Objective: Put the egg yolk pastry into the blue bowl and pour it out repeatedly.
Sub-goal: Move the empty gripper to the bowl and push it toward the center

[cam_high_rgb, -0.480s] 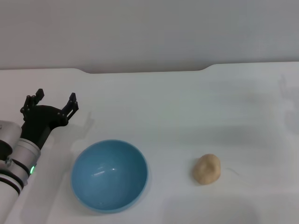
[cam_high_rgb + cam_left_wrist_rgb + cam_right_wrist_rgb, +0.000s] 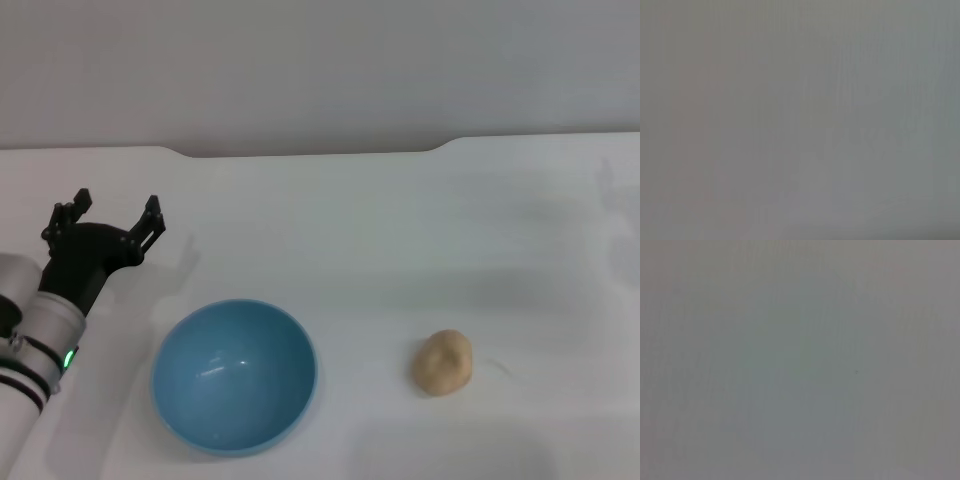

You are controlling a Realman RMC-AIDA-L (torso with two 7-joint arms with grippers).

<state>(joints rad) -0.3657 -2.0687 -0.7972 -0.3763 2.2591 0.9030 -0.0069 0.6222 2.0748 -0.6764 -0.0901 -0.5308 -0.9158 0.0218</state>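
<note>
The blue bowl [image 2: 236,377] stands upright and empty on the white table at the front left in the head view. The egg yolk pastry [image 2: 442,362] lies on the table to the right of the bowl, apart from it. My left gripper [image 2: 108,213] is open and empty, held behind and to the left of the bowl. My right gripper is out of view. Both wrist views show only a plain grey surface.
The white table [image 2: 400,240] reaches back to a grey wall, with a shallow recess in its far edge.
My left gripper has barely moved. The bowl and the pastry have not moved.
</note>
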